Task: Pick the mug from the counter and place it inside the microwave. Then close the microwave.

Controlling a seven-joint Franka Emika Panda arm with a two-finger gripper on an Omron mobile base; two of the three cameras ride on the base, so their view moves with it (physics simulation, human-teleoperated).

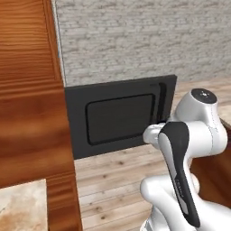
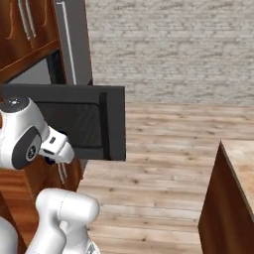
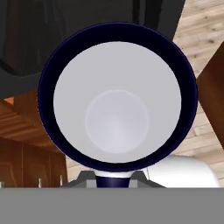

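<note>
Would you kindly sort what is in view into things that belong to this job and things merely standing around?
Belonging to the job:
- mug, held in the shut pincer
- microwave door, swung open
- counter

Standing around:
- brick wall
- wooden floor
- upper cabinets

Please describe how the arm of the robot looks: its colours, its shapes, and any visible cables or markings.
The arm is glossy white, built of rounded, bulging segments. A dark grey band runs along one link, and a dark round cap tops a joint. The wrist ends in a white blocky piece. No cables or markings are visible.
</note>
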